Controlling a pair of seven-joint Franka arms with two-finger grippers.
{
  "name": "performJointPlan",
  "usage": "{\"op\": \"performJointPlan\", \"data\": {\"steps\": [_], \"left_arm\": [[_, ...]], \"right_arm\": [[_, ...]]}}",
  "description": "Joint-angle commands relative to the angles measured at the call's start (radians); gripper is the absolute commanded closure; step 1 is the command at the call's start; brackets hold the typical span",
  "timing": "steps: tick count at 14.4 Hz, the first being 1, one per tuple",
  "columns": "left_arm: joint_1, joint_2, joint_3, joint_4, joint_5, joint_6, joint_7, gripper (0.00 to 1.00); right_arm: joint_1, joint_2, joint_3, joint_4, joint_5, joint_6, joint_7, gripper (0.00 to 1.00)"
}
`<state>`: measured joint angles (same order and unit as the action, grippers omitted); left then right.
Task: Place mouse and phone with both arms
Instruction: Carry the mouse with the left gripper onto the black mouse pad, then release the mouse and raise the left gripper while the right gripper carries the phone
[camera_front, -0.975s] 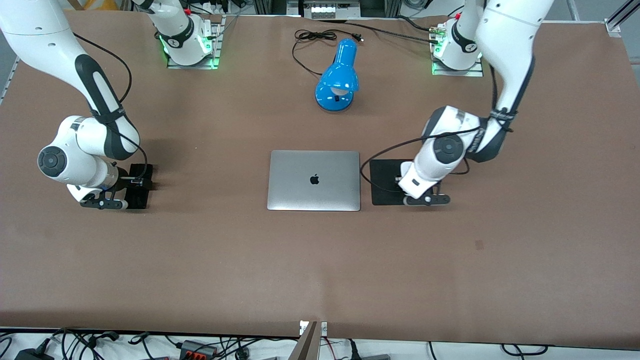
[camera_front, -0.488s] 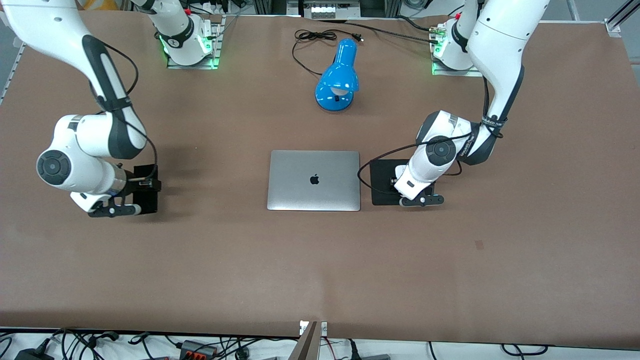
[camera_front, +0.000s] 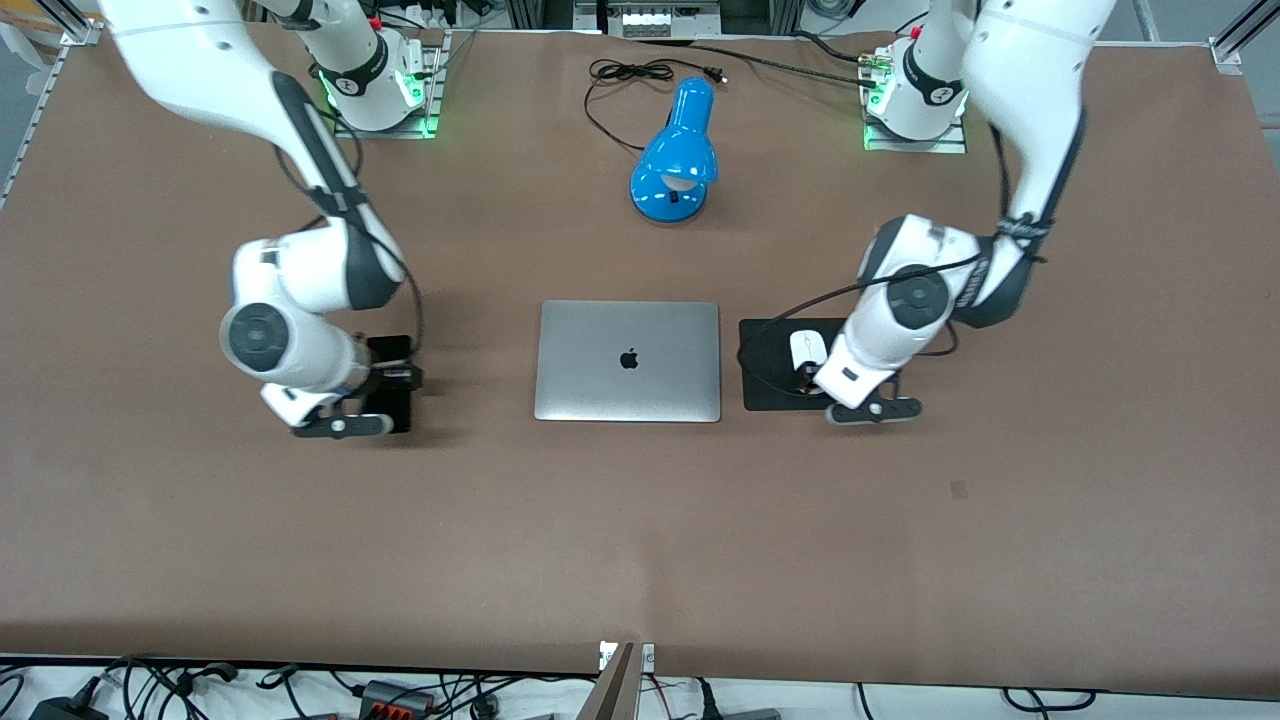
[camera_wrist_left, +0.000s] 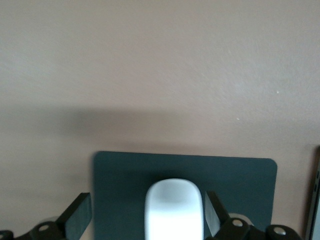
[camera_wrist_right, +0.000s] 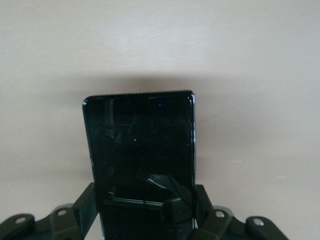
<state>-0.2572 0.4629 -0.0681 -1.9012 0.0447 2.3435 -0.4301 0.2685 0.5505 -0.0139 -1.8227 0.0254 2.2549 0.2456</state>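
The white mouse (camera_front: 808, 348) lies on a square black mouse pad (camera_front: 765, 378) beside the laptop, toward the left arm's end. My left gripper (camera_front: 816, 380) is open just over the pad. In the left wrist view the mouse (camera_wrist_left: 174, 210) sits between the spread fingers (camera_wrist_left: 79, 220), with a wide gap on one side. My right gripper (camera_front: 385, 385) is shut on the black phone (camera_front: 396, 350) and holds it low over the table, toward the right arm's end from the laptop. In the right wrist view the phone (camera_wrist_right: 139, 145) sticks out flat from the right gripper (camera_wrist_right: 145, 212).
A closed silver laptop (camera_front: 628, 360) lies mid-table. A blue desk lamp (camera_front: 678, 160) with a black cord lies farther from the front camera, between the two arm bases. The brown table (camera_front: 640, 540) stretches wide toward the front camera.
The right arm has carried the phone a good way toward the laptop. The left gripper has shifted toward the left arm's end, and the mouse now shows on the pad.
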Motion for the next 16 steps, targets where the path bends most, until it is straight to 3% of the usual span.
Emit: {"op": "performJointPlan", "data": {"steps": [1,5,10,13,16], "left_arm": [[0.029,-0.026,0.002,0.112,0.023,-0.200,0.068,0.00],[0.044,-0.027,0.004,0.255,0.026,-0.423,0.077,0.00],[0.114,-0.033,0.004,0.346,0.106,-0.496,0.250,0.00],[0.194,-0.056,-0.010,0.454,0.089,-0.601,0.373,0.00],[0.203,-0.078,-0.004,0.556,0.087,-0.786,0.406,0.00]], "right_arm": [[0.092,0.026,-0.011,0.023,0.025,0.034,0.141,0.80],[0.191,0.046,-0.011,0.016,0.025,0.052,0.245,0.79],[0.199,0.074,-0.011,0.013,0.027,0.087,0.248,0.78],[0.209,0.083,-0.011,0.013,0.030,0.094,0.256,0.78],[0.210,0.086,-0.009,0.014,0.028,0.100,0.259,0.78]]}}
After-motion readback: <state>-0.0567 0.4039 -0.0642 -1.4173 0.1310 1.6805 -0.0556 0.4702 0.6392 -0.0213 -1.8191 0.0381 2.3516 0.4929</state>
